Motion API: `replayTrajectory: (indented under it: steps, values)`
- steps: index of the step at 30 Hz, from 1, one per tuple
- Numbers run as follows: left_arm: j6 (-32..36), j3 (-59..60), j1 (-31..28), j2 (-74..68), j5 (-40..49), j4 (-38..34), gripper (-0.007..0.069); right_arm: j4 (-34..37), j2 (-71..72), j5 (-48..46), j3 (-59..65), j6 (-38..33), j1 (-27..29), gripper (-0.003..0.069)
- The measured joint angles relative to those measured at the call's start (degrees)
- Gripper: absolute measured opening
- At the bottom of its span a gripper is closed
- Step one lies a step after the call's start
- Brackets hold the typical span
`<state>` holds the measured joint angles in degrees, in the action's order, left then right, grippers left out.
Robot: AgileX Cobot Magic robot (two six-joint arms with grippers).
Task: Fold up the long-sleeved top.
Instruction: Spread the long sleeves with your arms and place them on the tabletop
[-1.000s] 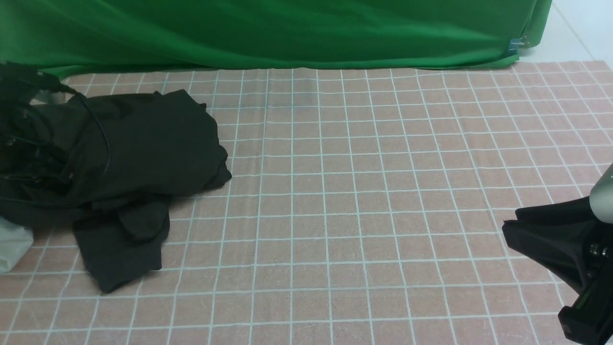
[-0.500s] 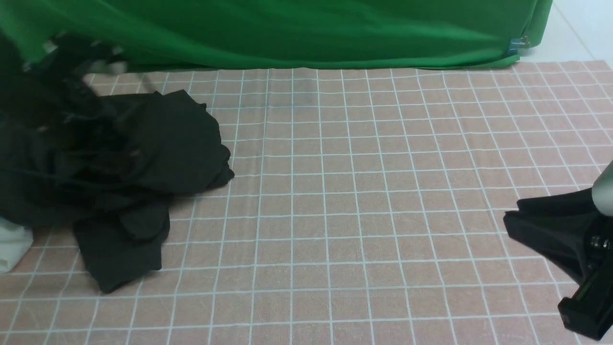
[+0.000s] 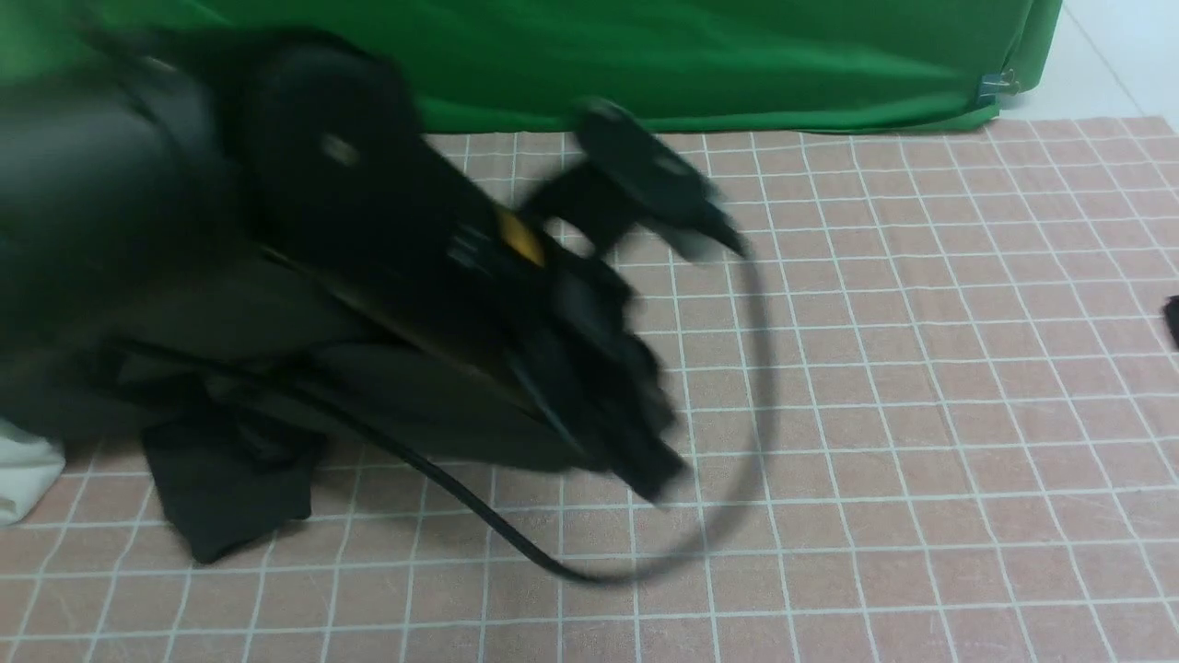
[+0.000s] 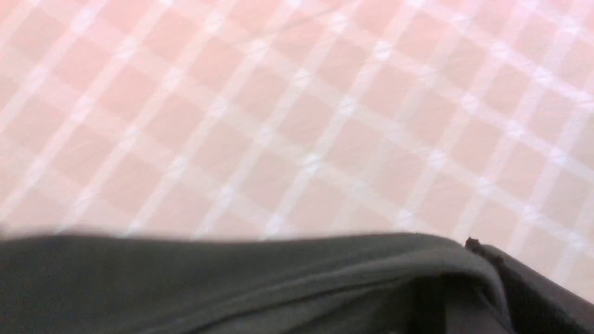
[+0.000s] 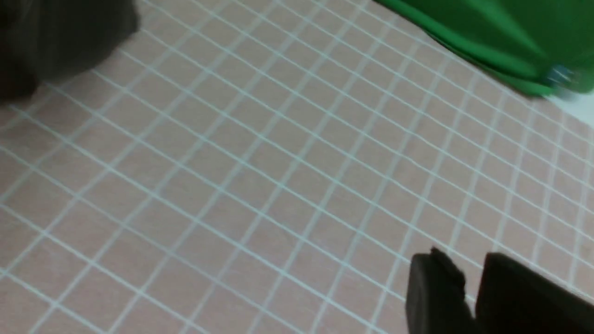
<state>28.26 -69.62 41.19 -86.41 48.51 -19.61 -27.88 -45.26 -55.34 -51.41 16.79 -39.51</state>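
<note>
Blur surrounds my left pincer [image 3: 647,458], clamped on an edge of the black long-sleeved top [image 3: 230,483] heaped at the left of the pink checked cloth [image 3: 921,414]; my right pincer [image 5: 468,260] hangs slightly apart, empty.

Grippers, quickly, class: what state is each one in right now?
Left gripper: closed, apparently on the long-sleeved top.
Right gripper: slightly open, holding nothing.
</note>
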Motion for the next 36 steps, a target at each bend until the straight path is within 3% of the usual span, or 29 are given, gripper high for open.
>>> replayTrajectory:
  steps: [11,17,22,25,29,32,35,36]
  values:
    - [1.4,-1.7,14.7,-10.2,-6.0,-10.9,0.0034,-3.3,1.1,-5.9,-0.2,4.5,0.0,0.0178]
    - [7.6,-3.0,16.1,-13.1,-7.0,-12.3,0.0087,-3.4,1.1,-6.4,-0.2,5.5,0.0,0.0181]
    - [9.7,-3.1,15.1,-14.3,-5.2,-11.7,0.0317,-3.4,1.1,-6.4,-0.2,6.2,0.0,0.0184]
    - [8.4,-3.1,12.8,-13.1,-4.4,-11.4,0.0523,-3.4,1.1,-6.4,-0.2,6.2,0.0,0.0187]
    - [2.6,-3.3,8.8,-8.6,-2.6,-7.4,0.0612,-2.2,1.1,-5.5,-0.2,6.2,0.0,0.0187]
    - [-1.3,-3.4,3.0,-3.4,4.3,0.6,0.0531,1.2,1.1,-3.1,-0.2,5.7,0.0,0.0188]
    - [-3.6,-1.0,-3.2,0.1,9.2,6.1,0.0375,3.9,1.1,-0.7,-0.2,4.0,0.0,0.0188]
    - [-4.2,2.4,-8.2,2.0,10.7,8.5,0.0250,5.5,1.1,0.8,-0.2,2.5,0.0,0.0188]
